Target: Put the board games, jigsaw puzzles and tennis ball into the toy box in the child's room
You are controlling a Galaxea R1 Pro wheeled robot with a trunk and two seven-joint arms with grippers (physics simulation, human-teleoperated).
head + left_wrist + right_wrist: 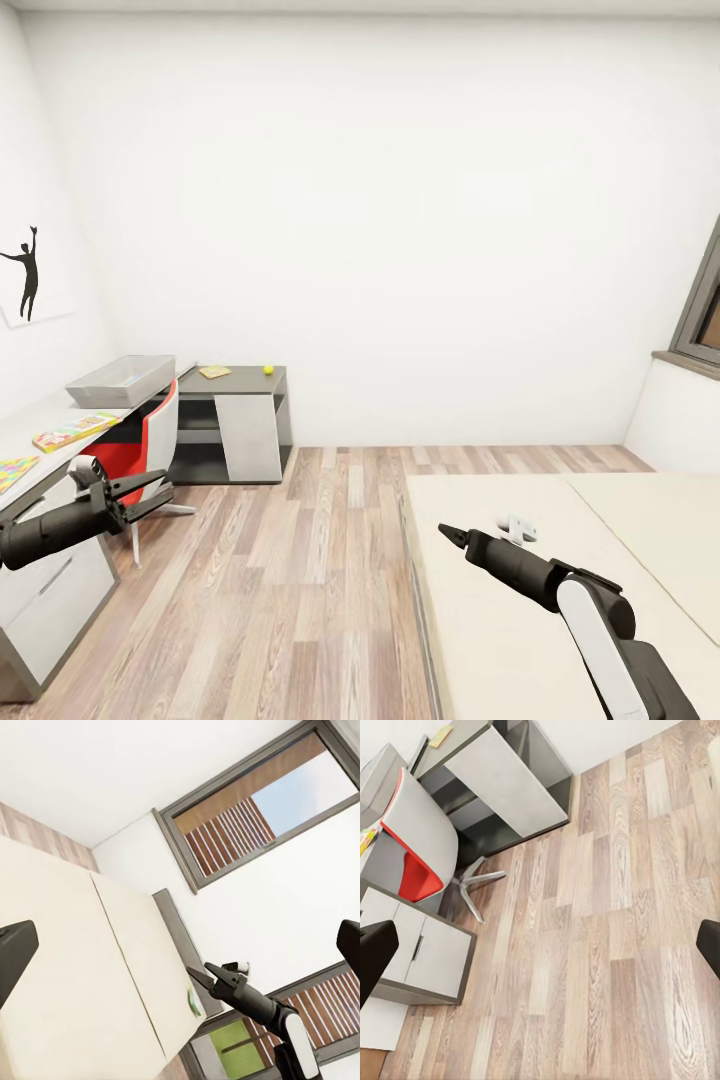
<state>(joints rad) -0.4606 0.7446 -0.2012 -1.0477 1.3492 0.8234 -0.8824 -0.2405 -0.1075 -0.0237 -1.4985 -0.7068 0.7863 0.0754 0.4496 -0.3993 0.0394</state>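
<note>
I see toy box (120, 381) on table (45, 415) at left, looks empty; Skip-Bo box (75, 432) and jigsaw puzzle (14, 472) not yet in. Tennis ball (268, 370) on far cabinet (240, 385). Left gripper (150, 493) and right gripper (446, 532): both jaws parted, holding nothing. Task barely started.

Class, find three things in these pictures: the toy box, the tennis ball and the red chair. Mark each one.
toy box (118, 381), head view, on its near grey side wall.
tennis ball (268, 370), head view, on the ball's middle.
red chair (417, 877), right wrist view, on the red seat.

The jigsaw puzzle (14, 470) is cut off by the left edge. At the right edge the window (703, 318) is cropped. The tennis ball (268, 369) is a tiny yellow dot.
</note>
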